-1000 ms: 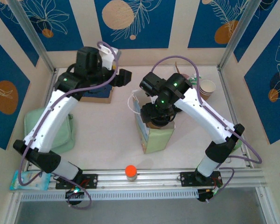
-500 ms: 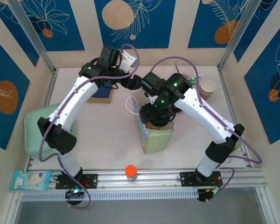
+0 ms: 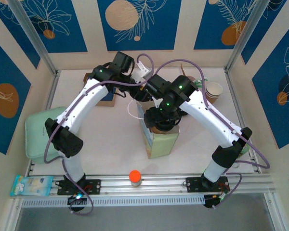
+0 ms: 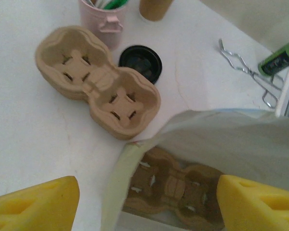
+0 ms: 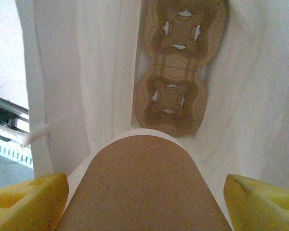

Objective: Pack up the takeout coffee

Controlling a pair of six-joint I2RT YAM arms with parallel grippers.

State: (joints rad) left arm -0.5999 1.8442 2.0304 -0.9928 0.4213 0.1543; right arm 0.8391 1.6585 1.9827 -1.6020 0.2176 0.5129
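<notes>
Right pincer point(image 5: 144, 180) clamped on brown paper cup point(image 5: 144, 207), held inside open bag point(image 5: 101, 72) above cardboard carrier point(image 5: 180, 72) at bag bottom. Left pincer point(image 4: 148, 182) spread wide over bag rim. Second carrier point(image 4: 96, 82), black lid point(image 4: 140, 62) seen beyond on desk point(image 4: 29, 130).

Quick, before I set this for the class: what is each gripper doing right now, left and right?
Left gripper: jaws open, holding nothing, above the bag.
Right gripper: jaws closed on the brown paper cup.

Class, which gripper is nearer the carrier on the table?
Left. The left gripper hovers at the bag rim, near the carrier; the right gripper holds a cup over the bag.
</notes>
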